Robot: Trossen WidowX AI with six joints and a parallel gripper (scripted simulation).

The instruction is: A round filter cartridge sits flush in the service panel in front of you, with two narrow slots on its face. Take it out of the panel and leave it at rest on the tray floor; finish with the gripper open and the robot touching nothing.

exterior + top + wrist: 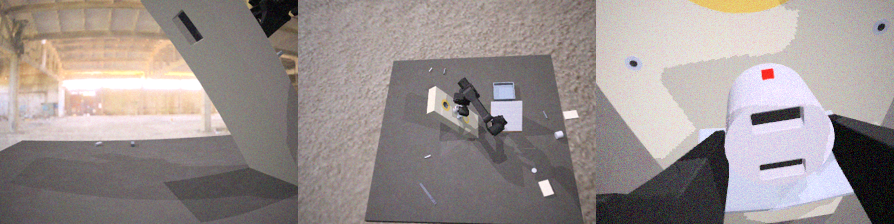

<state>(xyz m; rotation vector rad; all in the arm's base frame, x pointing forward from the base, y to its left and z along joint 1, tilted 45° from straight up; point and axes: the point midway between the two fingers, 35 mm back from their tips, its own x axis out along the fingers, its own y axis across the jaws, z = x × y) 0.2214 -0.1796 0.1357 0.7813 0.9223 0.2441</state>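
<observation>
Wrist view showed the cartridge (781, 142) (455, 109) apparently out of the panel (716, 40) (432, 99) (239, 78), clamped in the gripper (776, 132) (458, 111)'s jaws; the tray (503, 82), toward the table (402, 189) (94, 211)'s upper-right corner, awaited it.

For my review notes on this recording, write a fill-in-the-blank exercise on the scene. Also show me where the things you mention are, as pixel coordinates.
The white cylinder (456, 109) (778, 135) between the gripper's (460, 111) (780, 132) fingers has ____ slots on its face.
The small square mark on its side is ____.
The ring around the panel's (431, 99) (721, 40) dark round opening is ____.

Missing words: two; red; yellow.
</observation>
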